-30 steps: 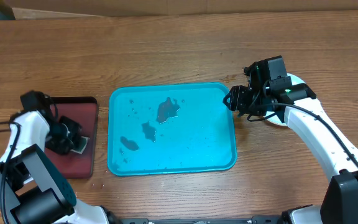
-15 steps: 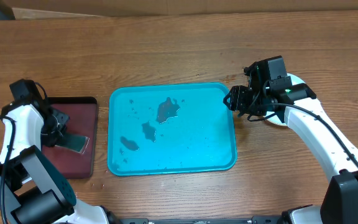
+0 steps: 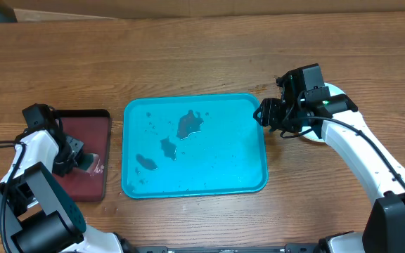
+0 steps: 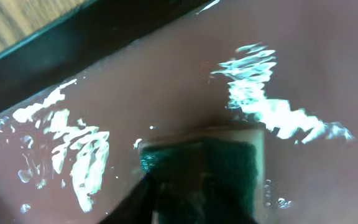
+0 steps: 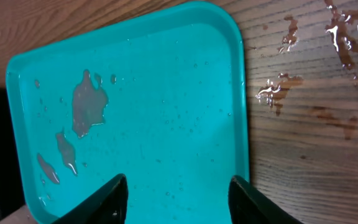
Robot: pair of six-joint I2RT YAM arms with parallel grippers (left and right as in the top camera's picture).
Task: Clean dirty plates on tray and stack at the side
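Note:
The turquoise tray [image 3: 252, 179] lies at the table's middle and holds brown puddles [image 3: 188, 124] but no plates. It also shows in the right wrist view [image 5: 166, 93]. A pale curved edge [image 3: 308, 136] shows under my right arm; I cannot tell whether it is a plate. My right gripper [image 3: 268, 114] is open and empty, just above the tray's right rim, as the right wrist view [image 5: 182, 205] shows. My left gripper [image 3: 72, 156] is part open at the dark-green sponge [image 4: 197, 163] on the wet maroon tray [image 3: 90, 184].
The maroon tray with black rim [image 4: 104, 31] lies left of the turquoise tray, with a narrow gap of table between them. Brownish water streaks [image 5: 291, 62] lie on the wood right of the turquoise tray. A cardboard edge [image 3: 188, 8] runs along the back.
My left gripper rose and swung toward the back of the maroon tray, then came back down onto it with the sponge. The right arm has not moved.

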